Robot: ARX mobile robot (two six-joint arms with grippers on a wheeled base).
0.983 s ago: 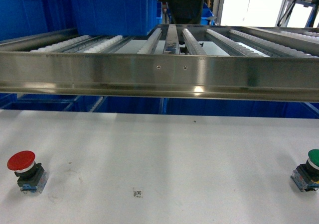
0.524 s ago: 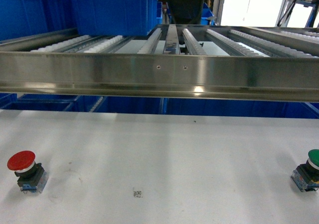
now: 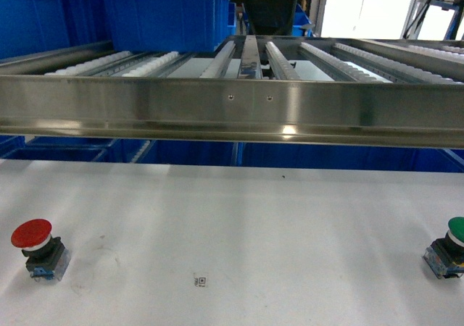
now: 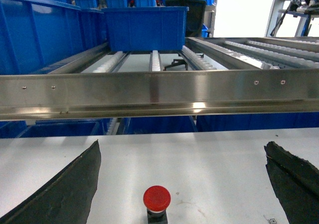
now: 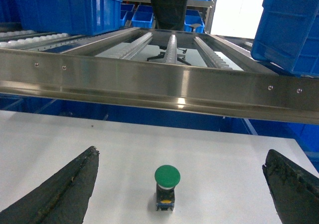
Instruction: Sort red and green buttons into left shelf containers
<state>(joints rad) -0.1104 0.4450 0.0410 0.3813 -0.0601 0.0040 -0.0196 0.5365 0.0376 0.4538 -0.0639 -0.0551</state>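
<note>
nothing has moved since earlier: both wide-open, empty grippers, left gripper (image 4: 182, 184) and right gripper (image 5: 179, 184), hover before the red button (image 3: 38, 248) and green button (image 3: 448, 246) on the table (image 3: 239, 224), so descending to grasp comes next.

Warehouse/factory floor, steel roller rack (image 3: 239, 109) w/ flow lanes, stacked blue plastic bins (image 3: 163, 14), white workbench (image 3: 239, 224), industrial setting.
</note>
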